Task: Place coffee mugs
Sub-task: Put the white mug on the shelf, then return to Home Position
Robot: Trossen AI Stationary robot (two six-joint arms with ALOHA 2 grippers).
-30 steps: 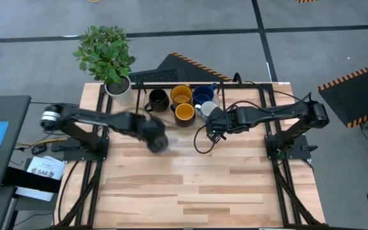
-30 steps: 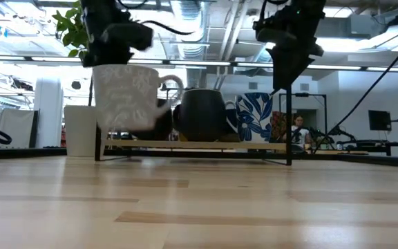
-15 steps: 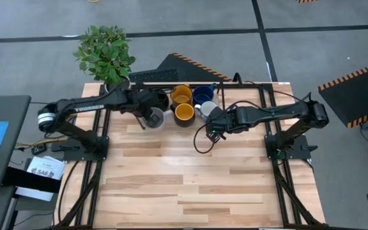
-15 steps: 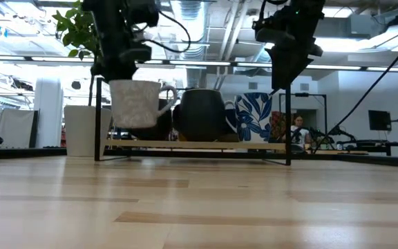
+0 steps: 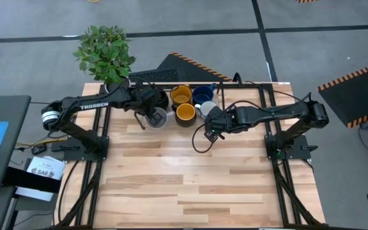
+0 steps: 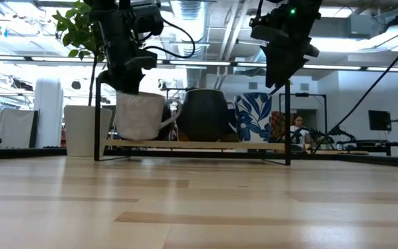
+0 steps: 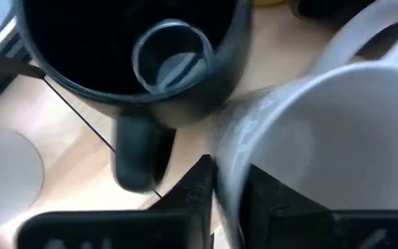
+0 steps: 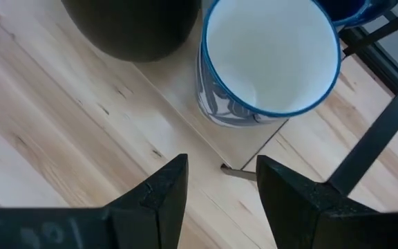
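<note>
My left gripper [image 5: 149, 114] is shut on the patterned light grey-white mug [image 5: 158, 117], right beside the black mug [image 5: 158, 99], which the left wrist view [image 7: 133, 48] also shows. Two yellow-orange mugs [image 5: 181, 96] [image 5: 184, 113], the dark blue mug [image 5: 202, 94] and the white mug with bluish marks [image 5: 207, 108] stand on a low wooden shelf [image 6: 206, 145] at the table's far side. My right gripper [image 5: 211, 132] is open and empty, above the table just in front of the blue-marked mug [image 8: 268, 62]. My left gripper pinches the grey-white mug's rim wall [image 7: 230, 149], one finger [image 7: 197, 188] outside and one [image 7: 271, 204] inside. The fingers come from above, pointing down. The mug [image 6: 140, 114] hangs upright below them, handle toward the nearer yellow-orange mug; whether its bottom touches the shelf I cannot tell.
A potted plant in a white pot [image 5: 116, 85] stands at the table's far left corner, close to my left arm. The shelf's black frame posts [image 6: 99, 117] [image 6: 288, 124] stand at its ends. Bare wooden tabletop [image 5: 190, 185] stretches toward the near edge.
My left gripper has carried the grey-white mug from the middle of the table toward the far edge, up to the black mug, then down to shelf height. The mug has stayed upright in the hold.
</note>
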